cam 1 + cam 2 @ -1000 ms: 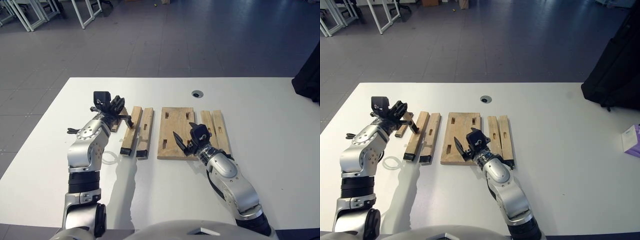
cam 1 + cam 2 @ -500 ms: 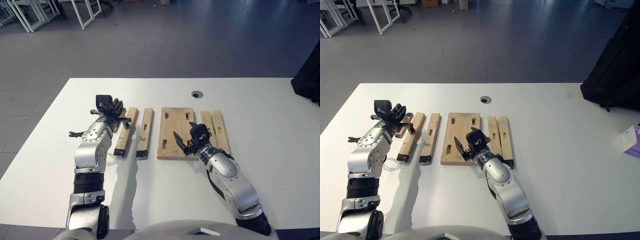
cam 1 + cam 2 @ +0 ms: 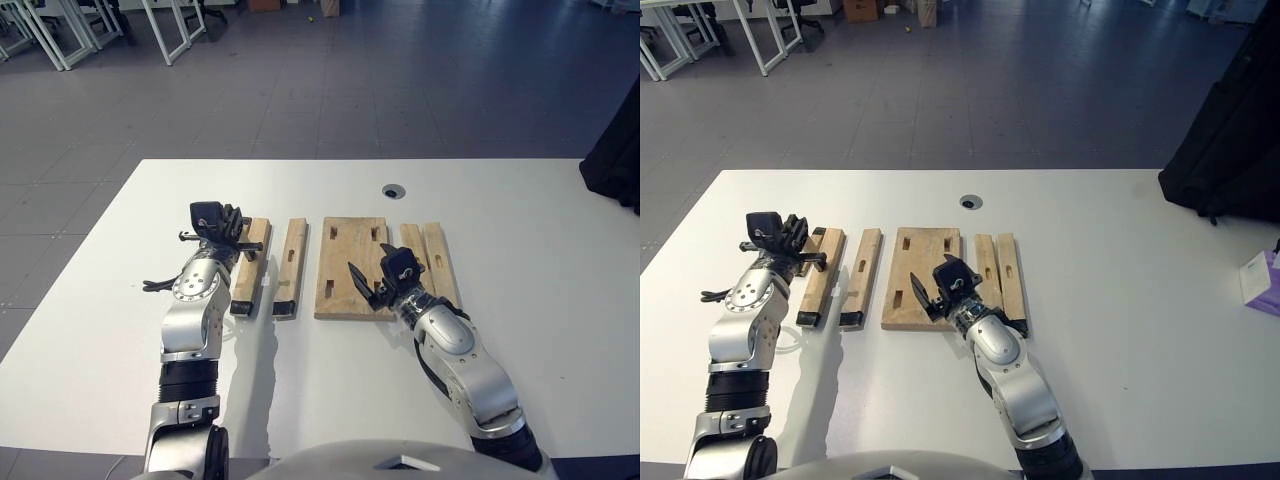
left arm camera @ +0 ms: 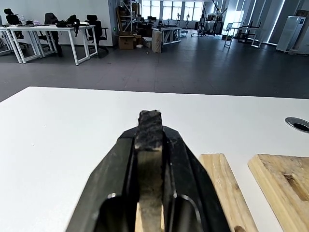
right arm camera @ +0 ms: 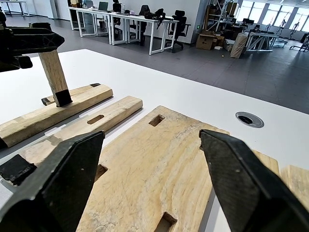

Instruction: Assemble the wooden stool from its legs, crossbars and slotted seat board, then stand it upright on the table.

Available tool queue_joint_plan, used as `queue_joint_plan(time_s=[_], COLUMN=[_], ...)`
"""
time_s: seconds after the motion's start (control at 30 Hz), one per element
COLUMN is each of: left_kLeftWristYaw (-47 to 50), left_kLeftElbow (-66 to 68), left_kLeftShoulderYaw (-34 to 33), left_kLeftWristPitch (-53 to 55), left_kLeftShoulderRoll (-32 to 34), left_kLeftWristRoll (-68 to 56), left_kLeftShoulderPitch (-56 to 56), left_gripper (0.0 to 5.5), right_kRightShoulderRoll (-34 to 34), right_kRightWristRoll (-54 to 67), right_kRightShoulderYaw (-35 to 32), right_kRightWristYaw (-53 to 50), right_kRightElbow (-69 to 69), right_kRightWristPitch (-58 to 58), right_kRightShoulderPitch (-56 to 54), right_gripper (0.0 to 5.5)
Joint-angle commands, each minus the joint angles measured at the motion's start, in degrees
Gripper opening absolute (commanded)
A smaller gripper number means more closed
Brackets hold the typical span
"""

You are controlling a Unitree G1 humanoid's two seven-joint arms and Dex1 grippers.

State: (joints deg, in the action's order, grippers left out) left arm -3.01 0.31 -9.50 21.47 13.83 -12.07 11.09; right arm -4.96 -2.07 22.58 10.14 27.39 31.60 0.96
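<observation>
White table (image 3: pixel 520 200), left pincer (image 4: pixel 150 126) pinching crossbar (image 5: pixel 53 72), right pincer (image 5: pixel 152 135) spread over seat board (image 3: pixel 345 260)

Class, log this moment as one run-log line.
left end effector: shut on crossbar, over leftmost leg | right end effector: open above seat board | status: unassembled
</observation>
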Motion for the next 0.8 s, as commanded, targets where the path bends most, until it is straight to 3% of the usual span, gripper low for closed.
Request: queue_joint_plan(time_s=[0.03,0.2,0.4,0.77,0.8], left_kLeftWristYaw=[3.0,2.7,-0.4,-0.3,-0.1], left_kLeftElbow=[13.2,17.8,12.9,-3.6,-3.8], left_kLeftShoulderYaw=[0.4,1.2,3.6,4.8,4.6], left_kLeftWristPitch=[7.2,2.7,-2.3,4.4,4.8], left_kLeftShoulderRoll=[-4.4,-6.2,-5.2,-4.0,-4.2], left_kLeftWristRoll=[1.7,2.2,2.2,0.6,0.6], left_kLeftShoulderPitch=[-12.0,-14.3,-12.9,-9.1,-9.1], left_gripper=[0.43,0.43,0.43,0.43,0.81], right_kRightShoulderRoll=[0.1,0.2,0.3,0.1,0.1], right_kRightWristRoll=[-0.1,-0.2,-0.3,-0.6,-0.5], right_kRightShoulderYaw=[-0.7,-0.9,-1.0,-0.9,-0.9], right_kRightWristYaw=[0.2,0.0,-0.2,0.0,0.0], right_kRightElbow=[-0.2,-0.7,-0.9,-0.6,-0.6], right_kRightWristPitch=[0.8,0.6,0.4,0.5,0.5], right_kRightShoulderPitch=[-1.3,-1.7,-1.9,-1.8,-1.8], right_gripper=[3.61,3.61,3.61,3.61,3.61])
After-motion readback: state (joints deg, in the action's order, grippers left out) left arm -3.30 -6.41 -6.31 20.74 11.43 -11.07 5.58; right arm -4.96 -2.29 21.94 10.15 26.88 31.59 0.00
